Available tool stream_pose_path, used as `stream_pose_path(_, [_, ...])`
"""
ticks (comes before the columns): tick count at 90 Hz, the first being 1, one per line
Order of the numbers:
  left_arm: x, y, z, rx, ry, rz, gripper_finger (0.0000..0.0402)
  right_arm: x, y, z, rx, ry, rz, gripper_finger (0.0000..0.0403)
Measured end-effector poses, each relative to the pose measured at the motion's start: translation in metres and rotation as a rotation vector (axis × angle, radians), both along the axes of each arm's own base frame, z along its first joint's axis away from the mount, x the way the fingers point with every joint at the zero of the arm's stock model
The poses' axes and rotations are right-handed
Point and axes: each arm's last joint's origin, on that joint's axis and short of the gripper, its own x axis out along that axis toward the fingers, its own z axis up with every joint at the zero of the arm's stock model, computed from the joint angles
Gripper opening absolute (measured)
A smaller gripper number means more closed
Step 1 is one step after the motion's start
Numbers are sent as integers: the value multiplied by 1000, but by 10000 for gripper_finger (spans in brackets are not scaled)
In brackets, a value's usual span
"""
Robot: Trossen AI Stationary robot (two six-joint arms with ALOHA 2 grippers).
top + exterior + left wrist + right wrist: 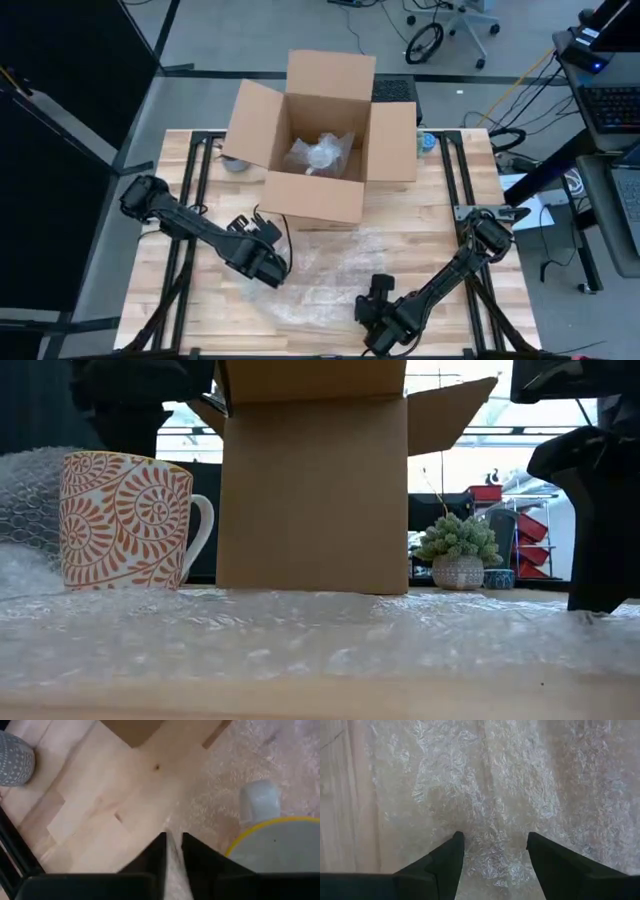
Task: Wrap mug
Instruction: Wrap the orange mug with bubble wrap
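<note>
Low view: mug [125, 520], orange swirl pattern, stands on the bubble wrap [320, 635] near the cardboard box [312, 480]. Left gripper [172, 851] is pinching the wrap's edge beside the mug; right gripper [495, 847] is spread over the sheet. Judging it mid-fold; next: pull wrap over mug.

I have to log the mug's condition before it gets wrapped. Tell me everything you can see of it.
The mug looks ceramic: cream-white, covered in orange-red spiral and leaf patterning, with one plain white loop handle on the side facing the cardboard box. It stands upright on the bubble wrap sheet, apart from the box, with more wrap bunched up beside it. The left wrist view shows a yellow rim and pale inside. No chips or cracks show. No end effector touches it.
</note>
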Motion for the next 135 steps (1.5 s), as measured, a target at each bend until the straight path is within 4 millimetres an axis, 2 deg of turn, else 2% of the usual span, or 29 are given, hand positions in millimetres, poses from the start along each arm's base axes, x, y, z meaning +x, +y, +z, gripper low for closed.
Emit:
stream_pose_path(21, [-5, -6, 5, 33, -5, -2, 0, 0, 0, 0, 2, 2, 0, 203])
stream_pose_path(34, [-6, -24, 23, 64, -100, -41, 0, 1, 2, 0, 28, 6, 11, 203])
stream_pose_path(53, [-7, -47, 59, 114, -302, -99, 0, 1, 2, 0, 34, 3, 16, 203])
stream_pose_path(63, [-5, -59, 73, 156, -404, -195, 0, 1, 2, 0, 34, 3, 16, 203])
stream_pose_path(80, [14, -83, 79, 142, -562, -426, 0, 1, 2, 0, 35, 2, 15, 203])
stream_pose_path(97, [38, -98, 69, 185, -598, -599, 0, 1, 3, 0, 38, -1, 15, 203])
stream_pose_path(119, [66, -102, 19, 140, -441, -665, 0, 3, 4, 1, 54, -12, 17, 203])
stream_pose_path(135, [95, -107, -6, 44, -457, -793, 0, 3, 4, 1, 54, -12, 17, 203])
